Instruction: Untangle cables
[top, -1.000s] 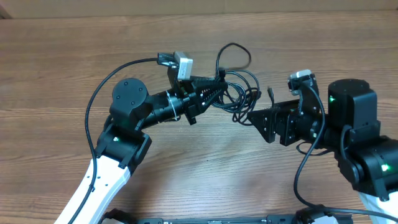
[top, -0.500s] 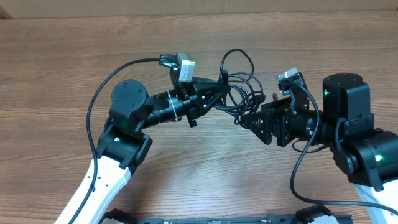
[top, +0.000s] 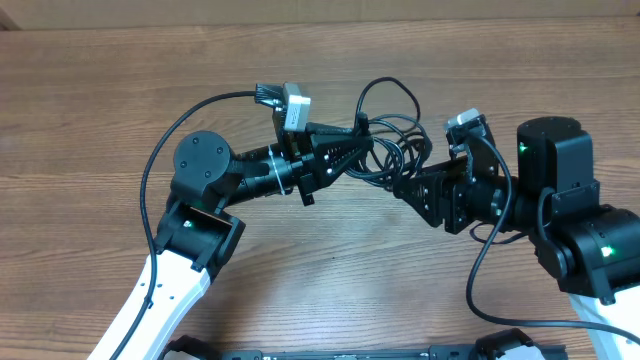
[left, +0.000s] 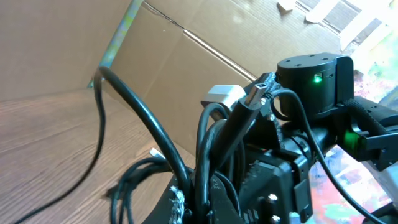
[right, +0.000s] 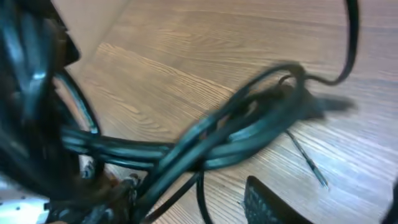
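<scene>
Black cables (top: 392, 150) sit in a tangled bunch between the two arms, over the middle of the wooden table (top: 100, 100), with one loop arching away from the bunch toward the far edge. The left gripper (top: 368, 148) reaches in from the left and is clamped tight on the bunch; in its wrist view several cords rise straight up from between its fingertips, and a plug (left: 252, 96) with a silver tip juts out at the top of them, in front of a sheet of brown cardboard (left: 186, 62). The right gripper (top: 403, 185) comes in from the right and meets the lower right side of the same bunch, just beside the left one. Its wrist view is blurred: a thick run of parallel cords crosses the picture above the wood, and only one of its fingers (right: 267, 205) shows, at the bottom edge beneath them. Whether its jaws have closed on any cord I cannot tell, but they stand about half open. Whether the lowest loops touch the table cannot be made out either.
</scene>
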